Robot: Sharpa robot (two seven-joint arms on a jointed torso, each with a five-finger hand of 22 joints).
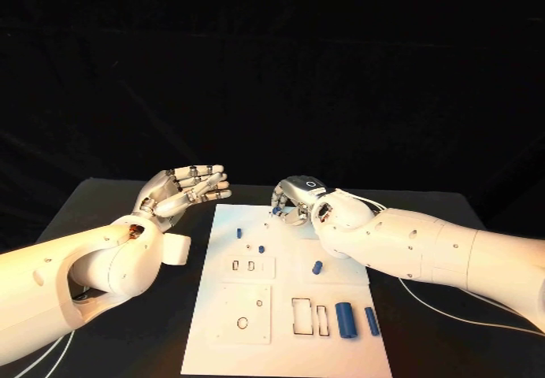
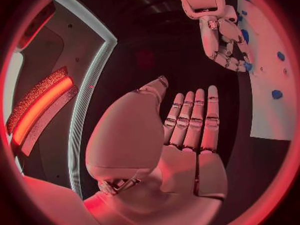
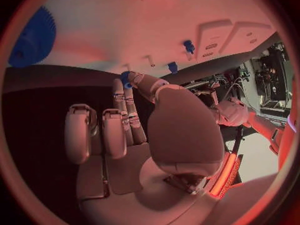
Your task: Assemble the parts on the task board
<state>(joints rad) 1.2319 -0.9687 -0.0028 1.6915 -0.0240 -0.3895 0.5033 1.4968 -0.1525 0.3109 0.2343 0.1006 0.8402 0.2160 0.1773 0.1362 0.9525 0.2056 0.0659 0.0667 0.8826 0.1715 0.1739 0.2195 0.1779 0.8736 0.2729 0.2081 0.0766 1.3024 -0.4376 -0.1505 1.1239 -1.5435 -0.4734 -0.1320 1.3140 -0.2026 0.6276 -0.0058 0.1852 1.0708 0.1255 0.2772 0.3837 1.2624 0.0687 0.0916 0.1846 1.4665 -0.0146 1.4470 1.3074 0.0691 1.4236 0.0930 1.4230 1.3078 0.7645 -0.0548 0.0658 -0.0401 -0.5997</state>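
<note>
We see a black table [image 1: 125, 205] with the white task board [image 1: 256, 331] lying flat on its middle — a long plate running from the near edge toward the far side. Beside the board's left edge, held above the dark surface, is a small white block [image 1: 177, 250], part of the robot's left arm. On the right, thin white cables [image 1: 454, 313] trail across the tabletop — near the board, apart from it.

The head camera looks down over the desk [image 1: 136, 331] from above. Each wrist camera sits close behind its own robot hand; both seem to catch the task board [image 1: 290, 315].
</note>
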